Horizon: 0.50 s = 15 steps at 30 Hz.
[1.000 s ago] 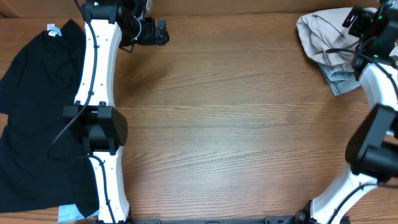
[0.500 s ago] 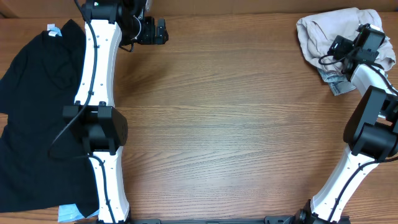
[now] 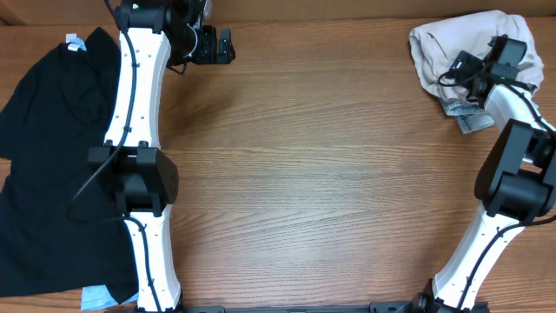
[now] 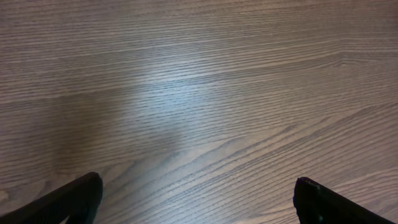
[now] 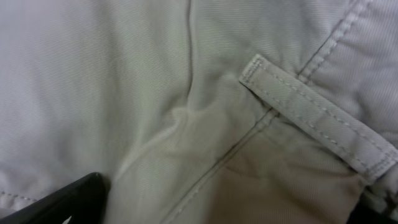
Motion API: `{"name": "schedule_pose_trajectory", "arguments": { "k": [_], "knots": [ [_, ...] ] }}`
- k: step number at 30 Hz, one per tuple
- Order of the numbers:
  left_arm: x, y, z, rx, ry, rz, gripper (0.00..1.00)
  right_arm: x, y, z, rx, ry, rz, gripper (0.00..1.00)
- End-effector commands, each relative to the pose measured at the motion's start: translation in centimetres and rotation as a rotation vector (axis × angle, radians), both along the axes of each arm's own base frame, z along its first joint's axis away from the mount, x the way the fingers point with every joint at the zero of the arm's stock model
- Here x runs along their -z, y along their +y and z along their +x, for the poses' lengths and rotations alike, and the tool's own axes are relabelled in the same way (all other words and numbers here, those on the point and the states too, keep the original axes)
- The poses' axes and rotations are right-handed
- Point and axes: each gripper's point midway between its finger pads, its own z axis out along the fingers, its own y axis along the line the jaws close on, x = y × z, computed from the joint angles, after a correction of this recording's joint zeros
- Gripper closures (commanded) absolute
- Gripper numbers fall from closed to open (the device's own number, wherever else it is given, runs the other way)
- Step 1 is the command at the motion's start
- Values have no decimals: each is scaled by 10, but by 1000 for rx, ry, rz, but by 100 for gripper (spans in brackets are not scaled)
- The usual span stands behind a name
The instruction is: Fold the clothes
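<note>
- Crumpled cream-beige cotton shorts (image 3: 452,39) lie at the far right corner of the wooden table (image 3: 330,174), with small light-blue denim shorts (image 3: 473,117) peeking out beside them.
- The right hand (image 3: 463,68), fingers spread wide, is close against the cream fabric near a belt loop (image 5: 317,118).
- The left hand (image 3: 221,43) hangs over bare wood, fingers wide apart.
- A big black top (image 3: 52,148) lies on the left.

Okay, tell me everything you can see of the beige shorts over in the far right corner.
The cream-beige shorts lie crumpled in an unfolded heap at the far right corner of the wooden table. The cloth looks like woven cotton twill, with stitched seams and a belt loop showing close up. Light-blue denim peeks out from under their near edge. The open right hand is right over them; whether it touches them, I cannot tell.
</note>
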Motion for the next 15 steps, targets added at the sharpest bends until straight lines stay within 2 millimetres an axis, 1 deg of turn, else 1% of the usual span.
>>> {"name": "schedule_pose_trajectory", "arguments": {
  "k": [1, 3, 6, 12, 15],
  "knots": [
    [4, -3, -2, 18, 9, 12, 0, 107, 112, -38, -134, 244, 248, 0],
    [5, -3, -3, 19, 12, 12, 0, 107, 118, -37, -133, 243, 254, 0],
    [5, -2, -4, 19, 16, 13, 0, 105, 121, -35, -134, 244, 263, 0],
    [5, -3, -4, 19, 16, 12, 0, 97, 131, -34, -163, 257, 315, 0],
    [5, -3, -4, 18, 17, 12, 0, 90, 140, -33, -186, 267, 352, 0]
  ]
}}
